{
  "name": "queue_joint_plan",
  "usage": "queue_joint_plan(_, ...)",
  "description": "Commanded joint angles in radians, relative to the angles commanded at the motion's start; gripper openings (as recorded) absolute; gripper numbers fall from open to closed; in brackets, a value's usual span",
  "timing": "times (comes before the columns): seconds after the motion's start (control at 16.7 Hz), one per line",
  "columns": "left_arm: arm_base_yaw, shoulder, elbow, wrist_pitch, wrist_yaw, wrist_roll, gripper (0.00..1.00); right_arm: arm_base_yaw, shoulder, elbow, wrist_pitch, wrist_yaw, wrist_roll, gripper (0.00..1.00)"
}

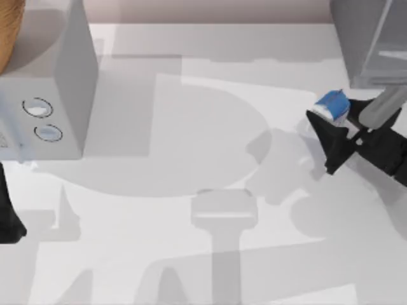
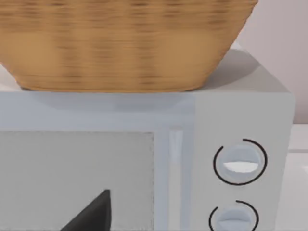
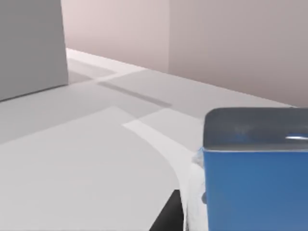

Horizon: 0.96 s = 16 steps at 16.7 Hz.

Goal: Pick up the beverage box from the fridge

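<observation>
The beverage box (image 1: 332, 105), a small blue carton with white patches, hangs over the table's right side, just in front of and left of the fridge (image 1: 365, 44). My right gripper (image 1: 336, 115) is shut on it, black fingers on either side. In the right wrist view the blue box (image 3: 255, 187) looms close, with one black finger (image 3: 166, 217) against its side. The fridge is a grey cabinet with a glassy panel at the back right corner. My left arm (image 1: 9, 219) is parked at the table's left edge.
A light grey box with two round dials (image 1: 44, 95) stands at the back left, facing the left wrist camera (image 2: 240, 163). A woven basket (image 2: 120, 43) sits on top of it. Open white table (image 1: 191, 159) spreads between the two arms.
</observation>
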Motion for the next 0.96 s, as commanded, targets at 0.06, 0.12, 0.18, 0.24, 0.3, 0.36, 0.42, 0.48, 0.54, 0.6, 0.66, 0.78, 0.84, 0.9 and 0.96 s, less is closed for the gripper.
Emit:
queue_joint_plan(0.06,0.0,0.0,0.0,0.0,0.0,0.0,1.0,0.0,0.0,0.0,0.0,0.0,0.0,0.3)
queue_joint_plan(0.12,0.0,0.0,0.0,0.0,0.0,0.0,1.0,0.0,0.0,0.0,0.0,0.0,0.0,0.38)
queue_joint_plan(0.18,0.0,0.0,0.0,0.0,0.0,0.0,1.0,0.0,0.0,0.0,0.0,0.0,0.0,0.45)
queue_joint_plan(0.24,0.0,0.0,0.0,0.0,0.0,0.0,1.0,0.0,0.0,0.0,0.0,0.0,0.0,0.53)
queue_joint_plan(0.3,0.0,0.0,0.0,0.0,0.0,0.0,1.0,0.0,0.0,0.0,0.0,0.0,0.0,0.6)
queue_joint_plan(0.36,0.0,0.0,0.0,0.0,0.0,0.0,1.0,0.0,0.0,0.0,0.0,0.0,0.0,0.68)
queue_joint_plan(0.42,0.0,0.0,0.0,0.0,0.0,0.0,1.0,0.0,0.0,0.0,0.0,0.0,0.0,0.75)
queue_joint_plan(0.48,0.0,0.0,0.0,0.0,0.0,0.0,1.0,0.0,0.0,0.0,0.0,0.0,0.0,0.83)
queue_joint_plan(0.54,0.0,0.0,0.0,0.0,0.0,0.0,1.0,0.0,0.0,0.0,0.0,0.0,0.0,0.9)
queue_joint_plan(0.6,0.0,0.0,0.0,0.0,0.0,0.0,1.0,0.0,0.0,0.0,0.0,0.0,0.0,0.98)
queue_joint_plan(0.66,0.0,0.0,0.0,0.0,0.0,0.0,1.0,0.0,0.0,0.0,0.0,0.0,0.0,1.0)
queue_joint_plan(0.78,0.0,0.0,0.0,0.0,0.0,0.0,1.0,0.0,0.0,0.0,0.0,0.0,0.0,1.0)
queue_joint_plan(0.84,0.0,0.0,0.0,0.0,0.0,0.0,1.0,0.0,0.0,0.0,0.0,0.0,0.0,1.0)
queue_joint_plan(0.9,0.0,0.0,0.0,0.0,0.0,0.0,1.0,0.0,0.0,0.0,0.0,0.0,0.0,1.0)
queue_joint_plan(0.96,0.0,0.0,0.0,0.0,0.0,0.0,1.0,0.0,0.0,0.0,0.0,0.0,0.0,1.0)
